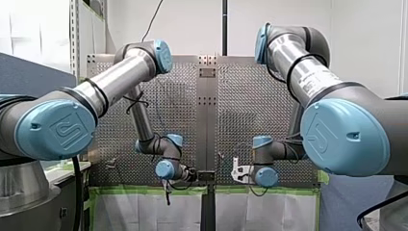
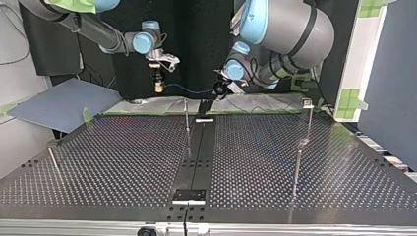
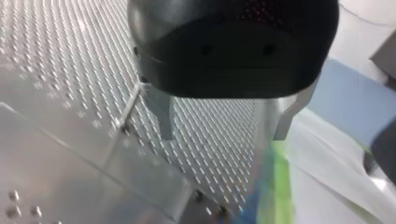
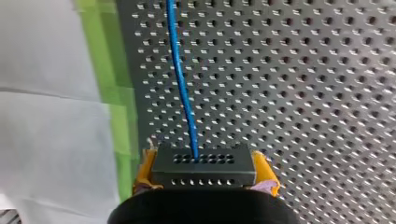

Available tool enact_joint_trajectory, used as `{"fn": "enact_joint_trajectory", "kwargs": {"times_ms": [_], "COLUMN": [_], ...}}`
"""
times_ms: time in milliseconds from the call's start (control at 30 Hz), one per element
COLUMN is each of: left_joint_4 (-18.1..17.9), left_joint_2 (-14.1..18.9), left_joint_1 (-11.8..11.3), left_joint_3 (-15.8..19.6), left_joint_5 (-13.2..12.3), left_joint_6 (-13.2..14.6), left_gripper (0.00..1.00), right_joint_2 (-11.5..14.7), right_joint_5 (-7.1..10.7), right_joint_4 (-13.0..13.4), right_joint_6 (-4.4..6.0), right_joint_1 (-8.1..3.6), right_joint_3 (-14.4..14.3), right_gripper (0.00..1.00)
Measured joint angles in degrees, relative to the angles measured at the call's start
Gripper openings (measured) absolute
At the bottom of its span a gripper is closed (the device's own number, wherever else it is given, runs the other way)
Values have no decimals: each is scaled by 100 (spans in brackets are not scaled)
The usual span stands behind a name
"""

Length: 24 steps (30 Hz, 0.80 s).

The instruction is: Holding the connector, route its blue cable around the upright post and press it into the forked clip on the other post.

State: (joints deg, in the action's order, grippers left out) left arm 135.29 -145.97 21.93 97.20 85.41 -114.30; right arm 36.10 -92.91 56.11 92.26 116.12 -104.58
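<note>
My right claw point(image 4: 205, 173) grips the plug point(image 4: 204, 164) tight. Its blue wire point(image 4: 180, 79) runs off over the table point(image 4: 303, 93). My left claw point(image 3: 217, 126) is spread wide above the table.

Our left arm point(image 1: 115, 79) and right arm point(image 1: 308, 77) are silver-grey tubes with light-blue, logo-embossed joint caps point(image 1: 60, 130). A black cable point(image 1: 136, 102) wraps the left arm behind the tool. Our right gripper point(image 4: 204, 165) has yellow pads point(image 4: 145, 170).
</note>
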Motion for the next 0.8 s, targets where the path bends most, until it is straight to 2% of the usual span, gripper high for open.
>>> {"fn": "enact_joint_trajectory", "kwargs": {"times_ms": [167, 267, 433, 800], "left_joint_4": [-26, -10, 4, 102], "left_joint_2": [281, 443, 564, 576], "left_joint_1": [2, 20, 99, 375], "left_joint_3": [135, 170, 194, 254], "left_joint_5": [-275, -293, -107, 439], "left_joint_6": [-14, -11, 62, 563], "left_gripper": [100, 100, 100, 100], "right_joint_2": [-208, -245, -257, -256], "right_joint_5": [3, 7, 21, 85], "right_joint_4": [-243, -337, -380, -496], "right_joint_6": [-182, -216, -234, -243], "right_joint_1": [24, 32, 65, 151], "right_joint_3": [148, 208, 305, 523], "right_gripper": [0, 0, 0, 0]}}
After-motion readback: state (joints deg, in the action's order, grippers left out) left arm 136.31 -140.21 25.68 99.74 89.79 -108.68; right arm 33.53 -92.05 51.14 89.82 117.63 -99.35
